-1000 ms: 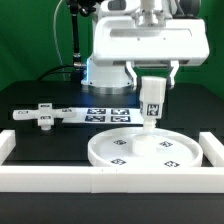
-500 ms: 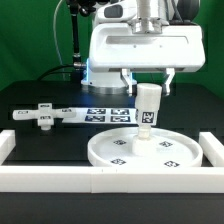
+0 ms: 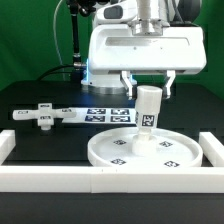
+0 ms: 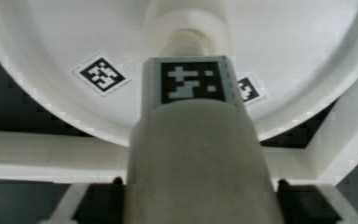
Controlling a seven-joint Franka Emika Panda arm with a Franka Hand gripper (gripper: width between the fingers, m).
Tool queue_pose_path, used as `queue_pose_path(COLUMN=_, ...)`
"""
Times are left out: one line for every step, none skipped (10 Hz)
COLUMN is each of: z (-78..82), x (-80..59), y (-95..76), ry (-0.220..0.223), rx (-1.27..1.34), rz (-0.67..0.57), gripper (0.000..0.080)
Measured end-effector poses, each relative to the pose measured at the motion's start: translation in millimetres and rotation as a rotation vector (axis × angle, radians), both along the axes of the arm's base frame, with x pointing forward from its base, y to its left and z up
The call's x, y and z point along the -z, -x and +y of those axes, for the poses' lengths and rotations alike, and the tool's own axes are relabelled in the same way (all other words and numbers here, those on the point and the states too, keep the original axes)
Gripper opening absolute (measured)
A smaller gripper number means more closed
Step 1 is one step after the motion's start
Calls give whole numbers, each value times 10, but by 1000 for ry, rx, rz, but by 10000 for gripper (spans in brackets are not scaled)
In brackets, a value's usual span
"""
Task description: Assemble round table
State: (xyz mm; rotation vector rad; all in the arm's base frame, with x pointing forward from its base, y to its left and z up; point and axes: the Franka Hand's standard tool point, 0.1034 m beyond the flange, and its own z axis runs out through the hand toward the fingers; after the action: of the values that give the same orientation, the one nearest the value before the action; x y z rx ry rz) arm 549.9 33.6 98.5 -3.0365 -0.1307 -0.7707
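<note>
My gripper (image 3: pixel 148 88) is shut on the top of the short white cylindrical leg (image 3: pixel 148 115), which it holds upright. The leg's lower end stands at the middle of the large rimmed round disc (image 3: pixel 120 152), which lies flat on the table. I cannot tell whether the leg is seated in the disc. In the wrist view the leg (image 4: pixel 194 140) fills the middle, with a square tag on it. My gripper (image 4: pixel 194 205) has a dark finger on each side of the leg, and the disc (image 4: pixel 60 45) lies behind it. The cross-shaped base (image 3: pixel 42 115) lies on the exterior view's left.
The marker board (image 3: pixel 105 113) lies flat behind the disc. A long white border rail (image 3: pixel 70 180) runs along the front, with raised ends at both sides. The robot's base stands at the back, against a green backdrop.
The leg has not turned in my grip, so its tag still faces the same way. It has shifted slightly towards the exterior view's left, over the disc's middle. In the last half second my gripper and the leg moved slightly down.
</note>
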Motion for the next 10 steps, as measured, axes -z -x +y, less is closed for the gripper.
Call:
queue_pose_path(z=7, x=20, y=8, ry=0, rx=-1, rz=3, gripper=409)
queue_pose_path(z=10, x=37, y=16, ry=0, rx=-2, rz=6, gripper=409)
queue_pose_path(z=15, x=65, y=34, ry=0, rx=-3, rz=11, gripper=409)
queue_pose_path(z=17, x=93, y=55, ry=1, rx=-3, rz=14, gripper=409)
queue_pose_path(z=15, x=101, y=62, ry=2, rx=-3, rz=2, gripper=409)
queue_pose_path(z=16, x=105, y=62, ry=7, rx=-7, rz=-27, gripper=409)
queue_pose_path(z=17, x=105, y=59, ry=7, rx=-8, rz=-32, gripper=409)
queue_pose_path(z=17, x=105, y=54, ry=7, rx=-8, rz=-25, gripper=417)
queue_pose_path(z=16, x=114, y=59, ry=7, rx=-8, rz=-22, gripper=417)
queue_pose_path(z=9, x=114, y=60, ry=9, rx=-11, rz=-21, gripper=579)
